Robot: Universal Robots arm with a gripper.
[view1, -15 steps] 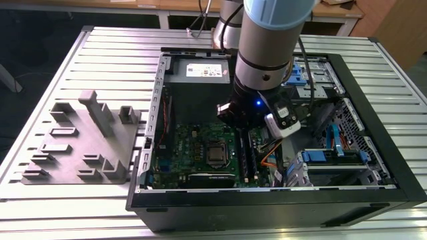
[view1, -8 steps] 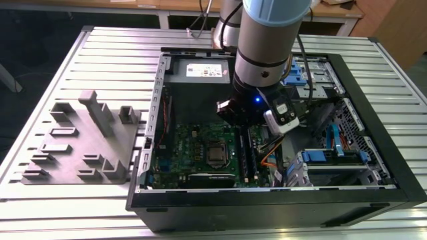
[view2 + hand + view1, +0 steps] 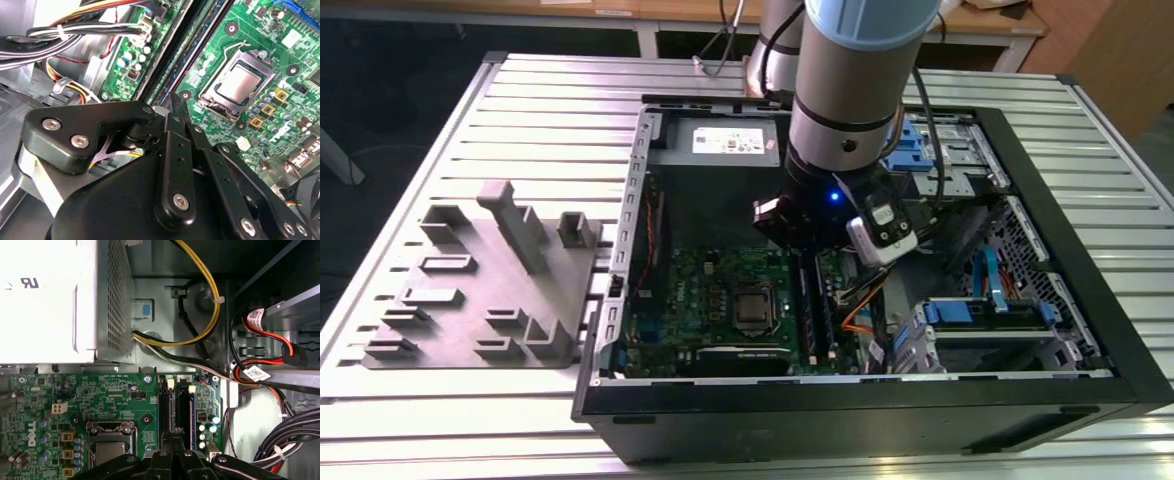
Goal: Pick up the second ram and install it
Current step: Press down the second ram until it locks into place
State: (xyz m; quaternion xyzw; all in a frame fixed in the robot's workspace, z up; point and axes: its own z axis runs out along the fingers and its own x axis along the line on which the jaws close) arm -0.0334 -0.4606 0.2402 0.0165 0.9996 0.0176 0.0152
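The pincer [image 3: 177, 107] sits closest, its black linkage bars and silver screws spread across the foreground in both wrist views. Its two narrow fingers [image 3: 172, 117] are drawn together, nearly flat against each other, and I see no gap worth calling one. The tips point straight down at the green motherboard [image 3: 60, 395].

Directly under those tips run two long memory slots side by side. The second ram [image 3: 167, 410] looks to be the dark, narrow stick lying in the slot right below the pincer, with a white latch at its far end. I cannot tell whether the fingertips press on its edge or hang just above it, nor whether it is fully seated.

Just beside the pincer, on the side away from the cables, is the processor socket [image 3: 109, 450], its square silver chip framed by a metal clamp. Beyond the tips stands the pale power-supply box [image 3: 50, 300] with a perforated side wall. A yellow cable [image 3: 212, 300] curves out from it, and red cables [image 3: 270, 335] loop near the drive bays on the pincer's other side.

In the exterior view the arm [image 3: 854, 90] reaches down into the open computer case [image 3: 854, 420], which lies on a ribbed metal surface [image 3: 454, 420]. Well apart from the pincer, toward the exterior view's left, rests a grey plastic block [image 3: 487, 290] with upright slotted posts.
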